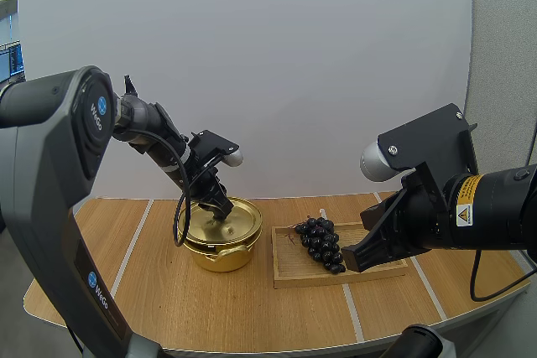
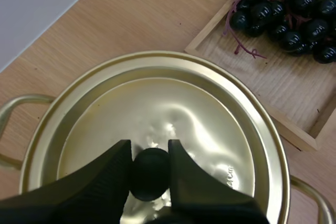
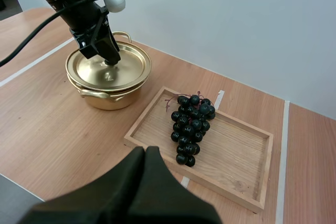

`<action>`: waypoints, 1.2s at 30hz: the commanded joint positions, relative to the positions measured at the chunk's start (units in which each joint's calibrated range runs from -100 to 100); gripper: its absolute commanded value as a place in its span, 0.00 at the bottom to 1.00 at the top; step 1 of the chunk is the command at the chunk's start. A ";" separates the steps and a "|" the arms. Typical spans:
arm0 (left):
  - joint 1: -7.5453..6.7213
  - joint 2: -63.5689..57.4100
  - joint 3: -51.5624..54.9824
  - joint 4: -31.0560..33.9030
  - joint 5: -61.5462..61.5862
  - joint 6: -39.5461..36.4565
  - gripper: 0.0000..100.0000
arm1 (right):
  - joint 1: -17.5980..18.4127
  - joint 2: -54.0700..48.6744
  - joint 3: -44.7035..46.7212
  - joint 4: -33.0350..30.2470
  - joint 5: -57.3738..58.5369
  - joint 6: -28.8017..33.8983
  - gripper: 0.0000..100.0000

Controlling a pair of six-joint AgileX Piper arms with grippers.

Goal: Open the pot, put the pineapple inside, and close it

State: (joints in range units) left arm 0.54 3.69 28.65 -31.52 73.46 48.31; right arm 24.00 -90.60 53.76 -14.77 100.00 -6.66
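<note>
Closing is the step in hand. The lid (image 1: 242, 222) sits flat on the pot (image 1: 222, 256), left of centre in the high view. The left gripper (image 2: 148, 153) is down on it, its two black fingers clamped on the small black knob (image 2: 149, 179) at the lid's middle. From that grip, the next move likely calls for letting go of the knob, so the lid stays on the pot.

The right gripper (image 1: 356, 259) hangs at the lower right of the high view, over the tray's near right corner. Its fingers are pressed together on nothing, and it would have to spread them before taking any fruit.

The fruit at hand is a bunch of grapes (image 1: 320, 242), not a pineapple. The berries are dark, glossy and round on a reddish stem, and they lie at the left end of the wooden tray, just right of the pot. The pot is brass-coloured and shiny with two loop handles. Its lid is shallowly dished, and the metal looks slightly rippled around the knob.
</note>
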 commanded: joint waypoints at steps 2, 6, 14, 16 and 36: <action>0.10 1.96 0.57 -1.55 0.59 0.65 0.00 | -0.18 -0.74 0.16 -0.53 0.00 -0.08 0.00; 0.10 2.08 0.57 -1.55 0.59 0.65 0.00 | -0.18 -0.74 0.16 -0.53 0.00 -0.08 0.00; 0.10 1.75 0.57 -1.55 2.69 0.56 0.18 | -0.18 -0.74 0.16 -0.53 0.00 -0.08 0.00; 0.10 1.00 0.57 -1.55 3.76 0.56 0.43 | -0.18 -0.74 0.16 -0.53 0.00 -0.08 0.00; 0.10 -25.97 -10.48 7.03 14.12 -7.47 1.00 | -0.18 -0.74 0.16 -0.53 0.00 -0.08 0.00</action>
State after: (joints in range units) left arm 0.54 -11.29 25.16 -28.10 84.08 45.68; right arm 24.00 -90.81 53.76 -14.77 100.00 -6.66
